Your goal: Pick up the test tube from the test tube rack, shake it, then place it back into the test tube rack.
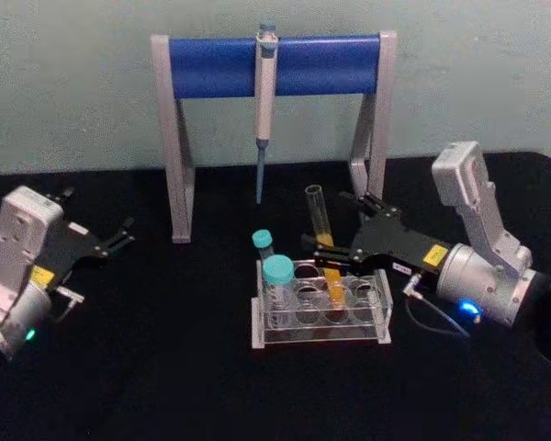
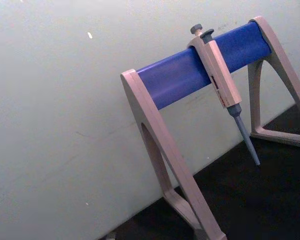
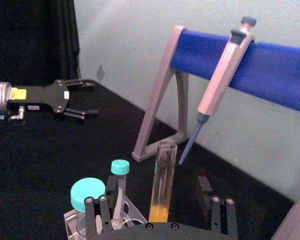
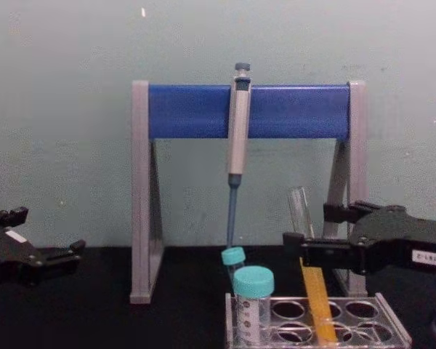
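the right gripper (image 1: 329, 222) reaches in from the right at the test tube (image 1: 320, 216), its claw spread with one finger on either side of the glass. from the chest view the nearer finger crosses in front of the tube and hides a short stretch of it. i cannot tell whether that finger touches the glass. the tube leans, its open mouth tipped towards the back left, and its lower end sits in a hole of the test tube rack (image 1: 321, 334), right of the rack's middle. which row of holes it stands in is hard to make out through the clear plastic. the orange-yellow liquid (image 4: 316, 298) fills the lower part, and the tube's very bottom is lost among the reflections in the rack.

two teal-capped tubes stand at the rack's left end, a wide one (image 1: 277, 271) in front and a slimmer one (image 1: 263, 241) behind it. in the right wrist view the rack is mostly cut off behind the gripper body.

behind the rack a pipette (image 1: 265, 101) hangs from the blue bar of the pipette stand (image 1: 211, 64). the left gripper (image 1: 99, 209) is held far off at the left above the black table (image 1: 165, 367), claw spread and holding nothing.
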